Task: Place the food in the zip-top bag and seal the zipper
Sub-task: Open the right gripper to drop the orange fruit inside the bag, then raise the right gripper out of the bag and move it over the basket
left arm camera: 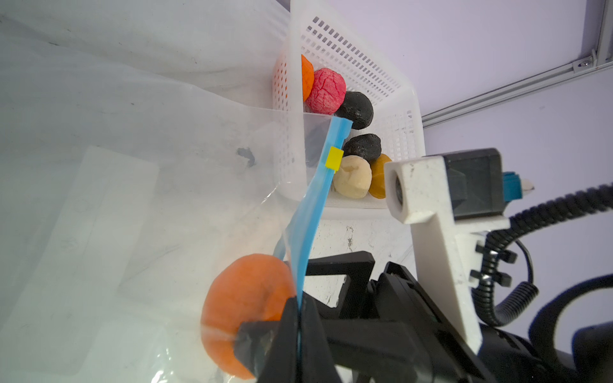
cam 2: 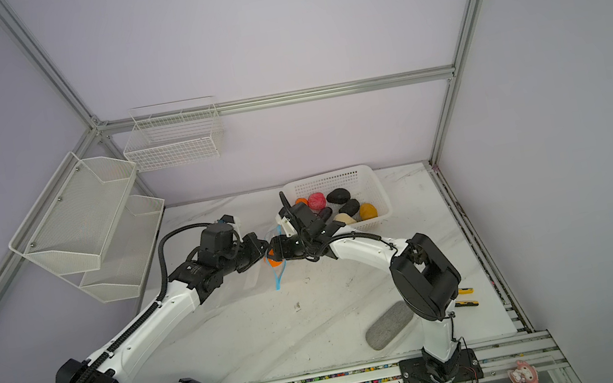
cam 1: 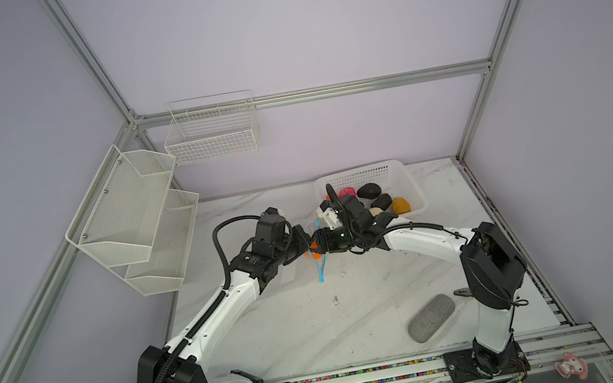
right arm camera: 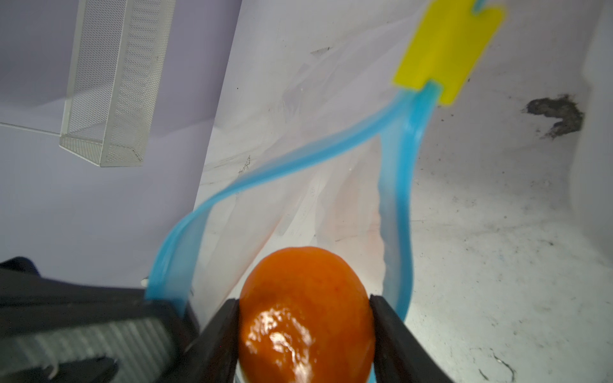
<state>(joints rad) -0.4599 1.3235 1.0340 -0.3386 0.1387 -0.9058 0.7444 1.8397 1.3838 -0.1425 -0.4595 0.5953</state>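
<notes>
The clear zip-top bag lies mid-table with its mouth spread into a loop. My left gripper is shut on the light blue zipper strip, holding that edge up. A yellow tab sits further along it. My right gripper is shut on an orange food piece at the bag's mouth, inside the zipper loop. In both top views the two grippers meet at the orange piece. Pink, black, cream and yellow-brown food lie in the white basket.
A grey oval pad lies near the front right. Yellow-handled pliers rest by the right arm's base. White mesh shelves hang on the left wall and a wire basket on the back wall.
</notes>
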